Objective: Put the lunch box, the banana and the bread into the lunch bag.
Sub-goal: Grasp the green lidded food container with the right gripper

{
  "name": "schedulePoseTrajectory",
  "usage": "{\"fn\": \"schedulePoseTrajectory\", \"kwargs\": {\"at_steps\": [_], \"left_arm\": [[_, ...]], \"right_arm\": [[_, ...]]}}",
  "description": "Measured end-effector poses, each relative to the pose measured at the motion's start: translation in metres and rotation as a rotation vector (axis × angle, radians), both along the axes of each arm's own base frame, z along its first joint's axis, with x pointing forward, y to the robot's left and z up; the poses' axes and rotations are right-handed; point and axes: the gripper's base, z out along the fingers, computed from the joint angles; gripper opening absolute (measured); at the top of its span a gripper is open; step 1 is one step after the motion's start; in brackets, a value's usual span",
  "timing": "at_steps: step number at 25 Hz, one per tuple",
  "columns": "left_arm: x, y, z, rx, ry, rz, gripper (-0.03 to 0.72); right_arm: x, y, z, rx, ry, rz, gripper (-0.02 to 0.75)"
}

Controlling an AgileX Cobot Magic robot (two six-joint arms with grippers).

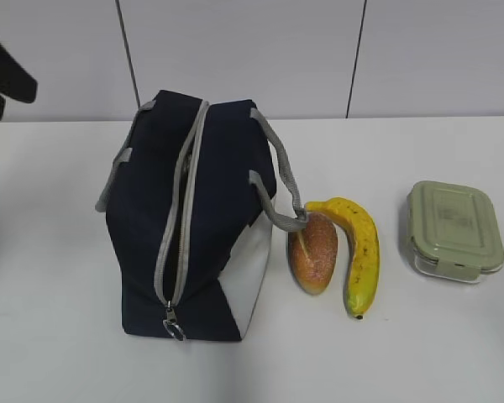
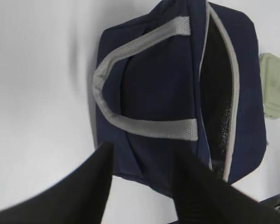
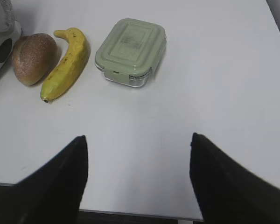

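The navy lunch bag [image 1: 189, 218] stands left of centre, its grey zipper strip parted along the top over a dark inside [image 2: 219, 98]. The bread [image 1: 312, 252] lies against the bag's right side under a grey handle. The banana [image 1: 359, 252] curves around the bread. The lunch box [image 1: 454, 228] with its sage-green lid sits apart at the right. My left gripper [image 2: 147, 150] is open and empty high to the left of the bag. My right gripper [image 3: 138, 137] is open and empty over bare table, short of the lunch box [image 3: 130, 51], banana [image 3: 67, 60] and bread [image 3: 33, 58].
A dark part of the left arm [image 1: 4, 80] shows at the top left edge. The zipper pull [image 1: 173, 323] hangs at the bag's front end. The table's front edge [image 3: 130, 212] lies just below the right gripper. A white wall stands behind.
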Motion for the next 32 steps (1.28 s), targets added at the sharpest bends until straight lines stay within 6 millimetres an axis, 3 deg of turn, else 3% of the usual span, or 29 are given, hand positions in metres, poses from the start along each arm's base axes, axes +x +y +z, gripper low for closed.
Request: {"fn": "schedulePoseTrajectory", "kwargs": {"at_steps": [5, 13, 21, 25, 27, 31, 32], "left_arm": [[0.027, -0.036, 0.001, 0.011, 0.006, -0.13, 0.418], [0.052, -0.088, -0.02, 0.132, 0.069, -0.259, 0.435], [0.073, -0.095, -0.055, 0.236, 0.146, -0.243, 0.435], [0.08, -0.097, -0.061, 0.232, 0.125, -0.231, 0.425], [0.081, -0.098, -0.06, 0.228, 0.109, -0.225, 0.361], [0.082, -0.098, -0.06, 0.225, 0.1, -0.221, 0.067], [0.082, -0.098, -0.06, 0.225, 0.099, -0.22, 0.027]], "right_arm": [[0.0, 0.0, 0.0, 0.0, 0.0, 0.0, 0.507], [0.0, 0.0, 0.0, 0.0, 0.0, 0.0, 0.507], [0.0, 0.0, 0.0, 0.0, 0.0, 0.0, 0.507], [0.0, 0.0, 0.0, 0.0, 0.0, 0.0, 0.507], [0.0, 0.0, 0.0, 0.0, 0.0, 0.0, 0.507], [0.0, 0.0, 0.0, 0.0, 0.0, 0.0, 0.507], [0.0, 0.0, 0.0, 0.0, 0.0, 0.0, 0.507]]}}
